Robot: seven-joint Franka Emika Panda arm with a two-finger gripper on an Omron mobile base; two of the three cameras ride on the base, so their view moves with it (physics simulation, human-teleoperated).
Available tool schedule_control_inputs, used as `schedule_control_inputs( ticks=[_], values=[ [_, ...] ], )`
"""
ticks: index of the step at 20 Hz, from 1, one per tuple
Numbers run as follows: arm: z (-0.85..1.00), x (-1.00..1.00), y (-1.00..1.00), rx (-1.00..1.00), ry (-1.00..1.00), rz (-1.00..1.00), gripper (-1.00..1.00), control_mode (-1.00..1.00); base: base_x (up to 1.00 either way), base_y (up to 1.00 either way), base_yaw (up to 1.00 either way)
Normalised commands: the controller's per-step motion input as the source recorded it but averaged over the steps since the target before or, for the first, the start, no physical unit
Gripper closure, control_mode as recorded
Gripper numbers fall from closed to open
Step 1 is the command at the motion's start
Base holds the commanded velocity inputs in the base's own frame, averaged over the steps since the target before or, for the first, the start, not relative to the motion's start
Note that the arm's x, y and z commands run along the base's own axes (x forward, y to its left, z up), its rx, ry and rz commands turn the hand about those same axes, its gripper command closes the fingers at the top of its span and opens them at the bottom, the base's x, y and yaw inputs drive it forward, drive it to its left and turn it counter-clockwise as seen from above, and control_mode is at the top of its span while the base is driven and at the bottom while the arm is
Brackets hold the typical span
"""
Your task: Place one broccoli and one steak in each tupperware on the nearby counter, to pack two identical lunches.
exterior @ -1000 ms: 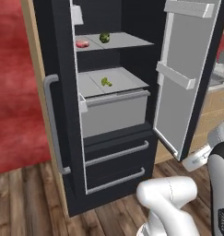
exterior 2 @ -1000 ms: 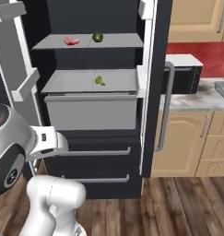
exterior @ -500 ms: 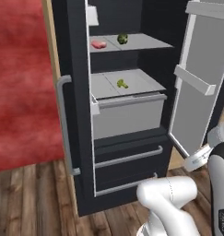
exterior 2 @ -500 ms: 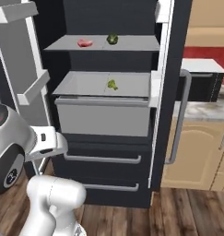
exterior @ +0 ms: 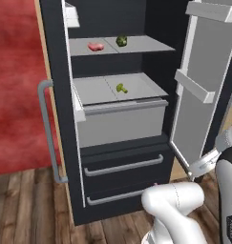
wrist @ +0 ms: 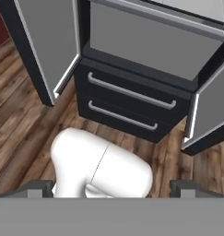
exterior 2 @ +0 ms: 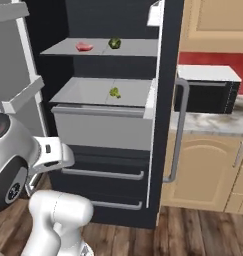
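The gripper (wrist: 111, 186) is held wide apart and empty, its two dark finger tips (wrist: 37, 188) seen at the far sides of the hand view's lower edge, above wooden floor (wrist: 21, 115) in front of the fridge. Ahead of it, two dark drawers with grey bar handles (wrist: 129, 92) are seen beneath a large grey bin (exterior: 122, 121). In the base views the black fridge (exterior: 60, 119) is shown with both doors swung open. On the grey lid over the bin a small piece of broccoli (exterior: 121, 88) is laid, near the middle. On the upper shelf (exterior: 151, 45) a pink steak (exterior: 95, 46) is placed beside a second, darker broccoli (exterior: 121, 41), the two near each other but apart. In the right base view the marble-look counter (exterior 2: 208, 122) is seen to the right of the fridge, over light wooden cabinet doors (exterior 2: 203, 170), with a dark microwave (exterior 2: 208, 90) set on it and a red wall strip behind. A red wall (exterior: 17, 86) is seen left of the fridge in the left base view.
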Motion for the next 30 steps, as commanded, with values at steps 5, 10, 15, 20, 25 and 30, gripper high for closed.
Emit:
schedule_control_inputs(
  ticks=[5, 10, 15, 20, 25, 30],
  values=[
    [0.00, 0.00, 0.00, 0.00, 0.00, 0.00, -1.00, 1.00, 0.55, -0.07, 0.05],
    [0.00, 0.00, 0.00, 0.00, 0.00, 0.00, -1.00, 1.00, 0.82, 0.00, 0.01],
    [0.00, 0.00, 0.00, 0.00, 0.00, 0.00, -1.00, 1.00, 0.81, 0.00, 0.01],
    [0.00, 0.00, 0.00, 0.00, 0.00, 0.00, -1.00, 1.00, 0.79, 0.10, 0.04],
    [0.00, 0.07, 0.07, 0.00, 0.00, 0.00, -1.00, -1.00, 0.60, 0.23, 0.03],
    [0.05, 0.04, 0.32, 0.00, -0.01, 0.03, -1.00, -1.00, 0.00, 0.00, 0.00]
  ],
)
